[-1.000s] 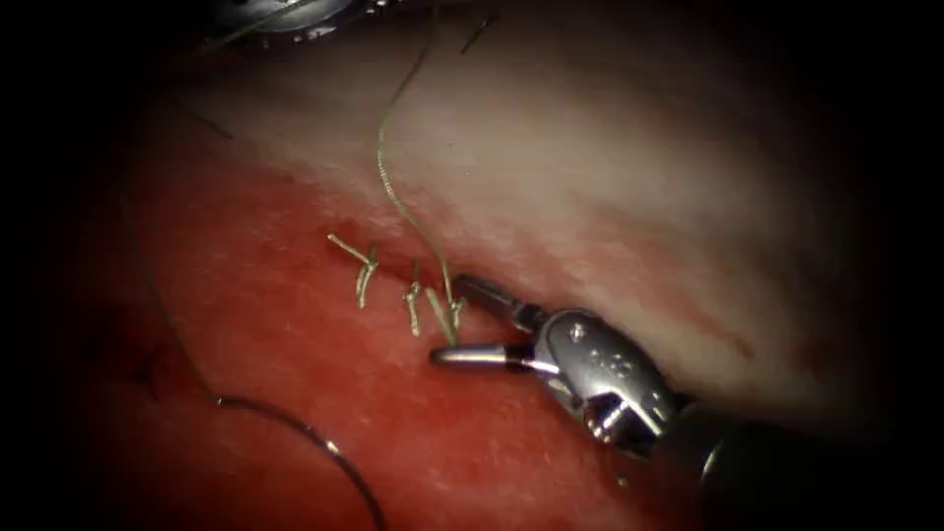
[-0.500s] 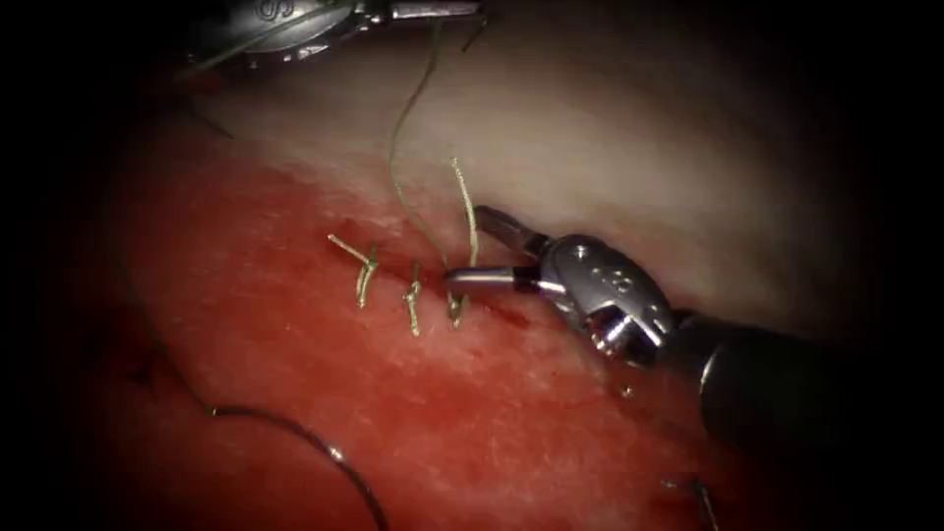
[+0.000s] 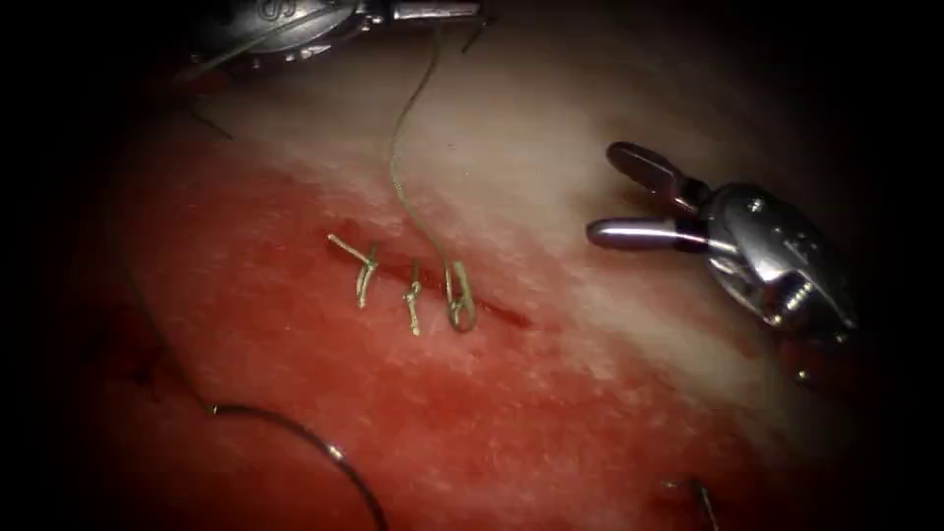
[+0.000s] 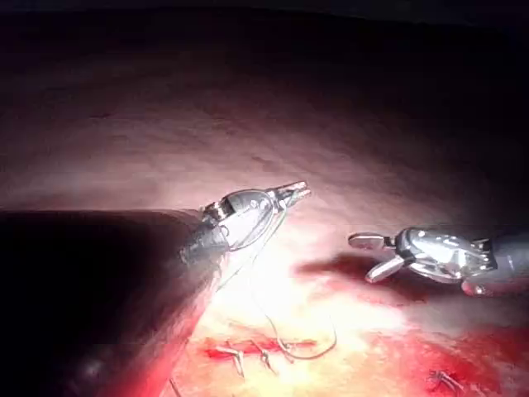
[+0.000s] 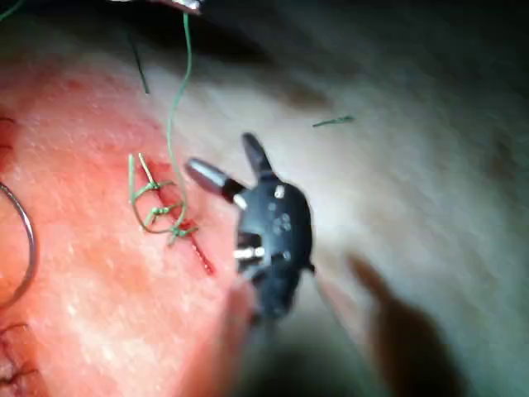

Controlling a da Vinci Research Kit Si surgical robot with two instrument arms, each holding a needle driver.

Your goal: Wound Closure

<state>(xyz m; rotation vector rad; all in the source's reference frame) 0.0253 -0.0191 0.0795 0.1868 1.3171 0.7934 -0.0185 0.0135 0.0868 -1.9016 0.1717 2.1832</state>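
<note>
The right arm's silver wristed tool (image 3: 615, 192) sits to the right of the cut, above the pale part of the pork-belly tissue (image 3: 551, 128). Its dark shaft enters from the right edge of the endoscope view, and the wrist angles the two jaws toward the left. The jaws stand apart and hold nothing. The right wrist view (image 5: 223, 161) confirms the spread jaws, clear of the stitches.

The left arm's silver tool (image 3: 433, 12) lies at the upper edge of the endoscope view, nearly horizontal, with its tip pointing right. Its jaws are closed on the thin pale-green thread (image 3: 398, 167). In the left wrist view, the tool (image 4: 296, 193) extends from its dark shaft with the tip raised above the tissue, and the thread hangs from it.

The thread runs from the left tool down to the short red cut (image 3: 433, 280) and ends in a small loop at the rightmost of three pale stitches (image 3: 411, 295). The stitches cross the cut side by side.

The dark curved needle (image 3: 295, 433) lies flat on the red-stained tissue surface, below and to the left of the cut. Neither tool holds it, and it is not in the tissue. Red fluid (image 3: 511, 413) covers the tissue around and below the cut.
</note>
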